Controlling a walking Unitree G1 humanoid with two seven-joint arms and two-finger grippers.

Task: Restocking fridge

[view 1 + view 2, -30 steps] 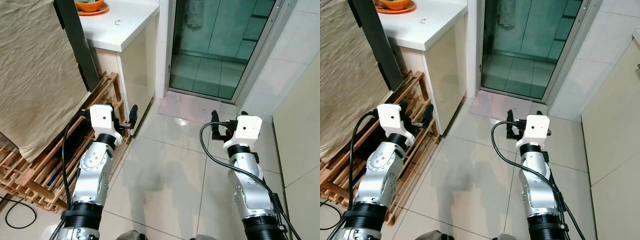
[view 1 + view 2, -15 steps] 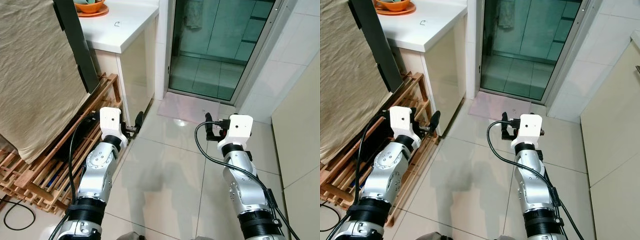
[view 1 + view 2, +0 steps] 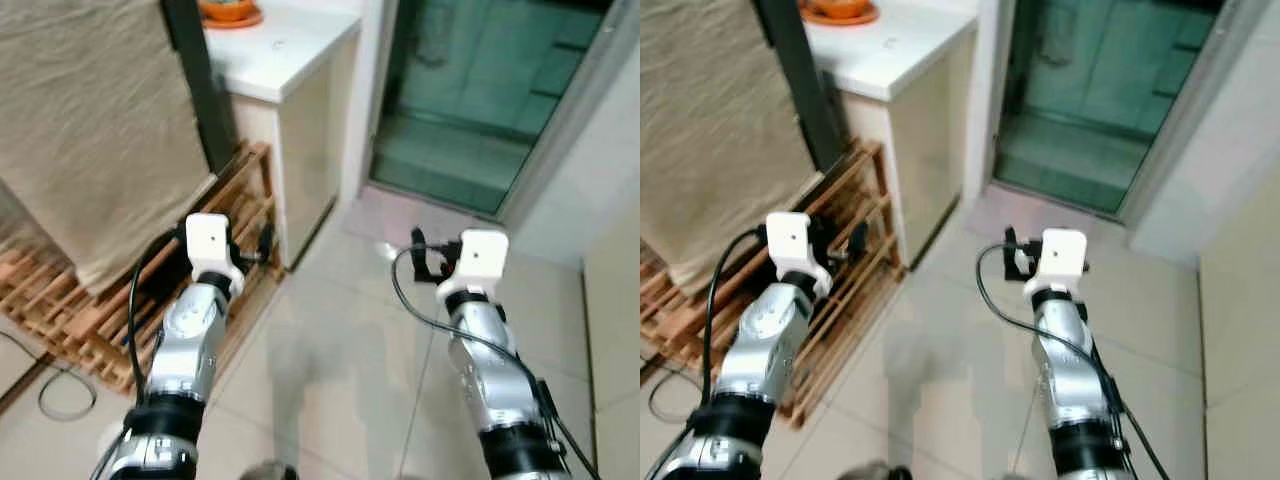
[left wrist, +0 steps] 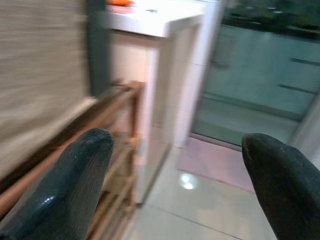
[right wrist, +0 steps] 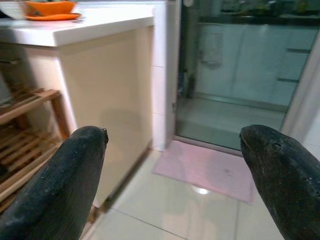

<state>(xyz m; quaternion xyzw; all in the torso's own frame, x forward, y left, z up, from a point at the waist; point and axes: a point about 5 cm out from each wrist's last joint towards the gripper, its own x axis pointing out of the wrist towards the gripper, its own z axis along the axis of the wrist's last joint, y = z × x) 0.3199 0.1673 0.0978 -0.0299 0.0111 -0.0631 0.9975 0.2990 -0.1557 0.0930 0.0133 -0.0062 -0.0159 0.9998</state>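
No fridge or stock item can be made out. Both silver arms are held out in front over the tiled floor. My left gripper (image 3: 262,240) hangs beside the end of a low wooden rack (image 3: 90,300); in the left wrist view its fingers (image 4: 85,165) stand wide apart with nothing between them. My right gripper (image 3: 420,255) hovers over the floor in front of a pink mat (image 3: 400,215). It is open and empty, and its fingers (image 5: 65,180) frame the mat and a glass door.
The white counter (image 3: 280,60) carries an orange bowl (image 3: 228,10). A beige cloth (image 3: 90,120) and a dark panel (image 3: 195,80) stand at the left above the rack. A green glass door (image 3: 480,90) lies ahead. A cable (image 3: 65,390) loops on the floor.
The whole picture has shifted right and blurred, so the camera has moved. Both arms stay raised in front, and both grippers remain open and empty.
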